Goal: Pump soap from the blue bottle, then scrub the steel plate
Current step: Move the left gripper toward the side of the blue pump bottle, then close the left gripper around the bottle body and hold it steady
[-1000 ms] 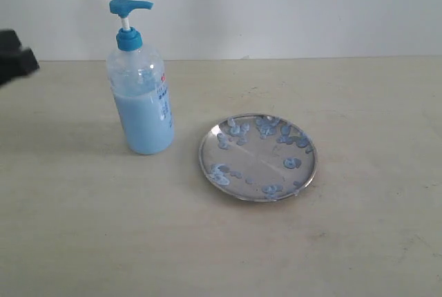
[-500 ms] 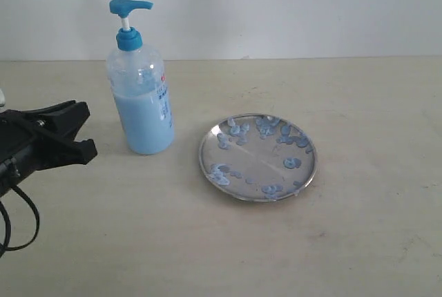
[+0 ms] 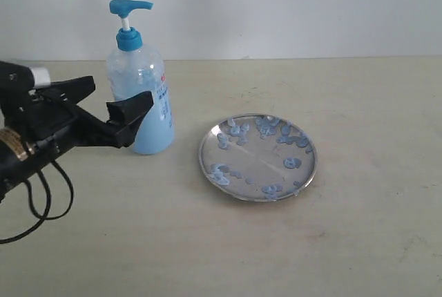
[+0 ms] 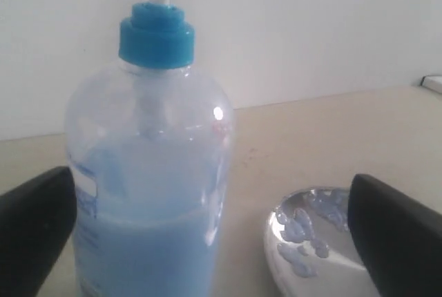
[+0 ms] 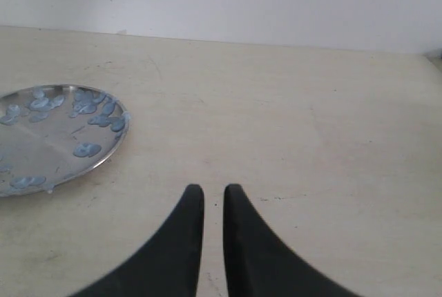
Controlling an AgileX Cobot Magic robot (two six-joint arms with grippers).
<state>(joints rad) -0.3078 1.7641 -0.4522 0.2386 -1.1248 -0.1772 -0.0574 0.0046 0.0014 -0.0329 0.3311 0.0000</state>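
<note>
The blue bottle stands upright at the left of the table, about half full of pale blue soap. Its pump head is up. My left gripper is open at the bottle's side, with its fingers spread wide. The bottle fills the gap just ahead of them and I cannot see any contact. The steel plate lies flat to the bottle's right, dotted with bluish blobs. My right gripper is shut on nothing over bare table, beside the plate.
The pale tabletop runs back to a white wall. My left arm's black cable loops over the table at the front left. The right arm is outside the exterior view.
My left arm has come in from the left edge and moved right and down, bringing its open fingers to the bottle. Bottle and plate have not moved.
</note>
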